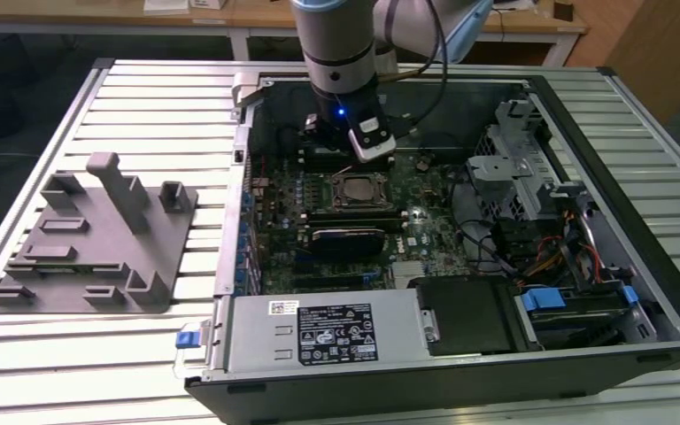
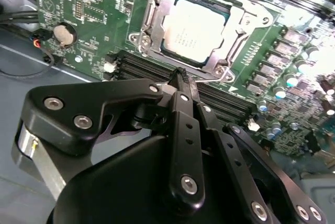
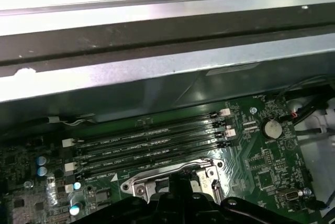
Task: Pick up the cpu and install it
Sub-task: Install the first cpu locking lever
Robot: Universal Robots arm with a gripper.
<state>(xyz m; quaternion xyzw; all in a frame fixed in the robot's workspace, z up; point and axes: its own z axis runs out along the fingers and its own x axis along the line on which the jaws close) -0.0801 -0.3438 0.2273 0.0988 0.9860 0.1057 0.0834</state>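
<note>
While the cpu [image 2: 194, 31] sits in its socket, the claw [image 2: 184, 77] hovers just beside it, closed and empty.

arm [image 1: 337, 44] at top centre of the exterior view: silver-grey cylindrical tube, black wrist section below it with a small blue light, a white-and-black block at its lower end, a black cable looping down from the upper right of it. gripper [image 2: 180, 85] across the lower half of the second wrist view: matte black linkage plates with rounded ends, silver socket-head screws at the pivots, a narrow black centre bar with small holes, a silver cylindrical part at lower left. same black linkage at the bottom centre edge of the first wrist view.
</note>
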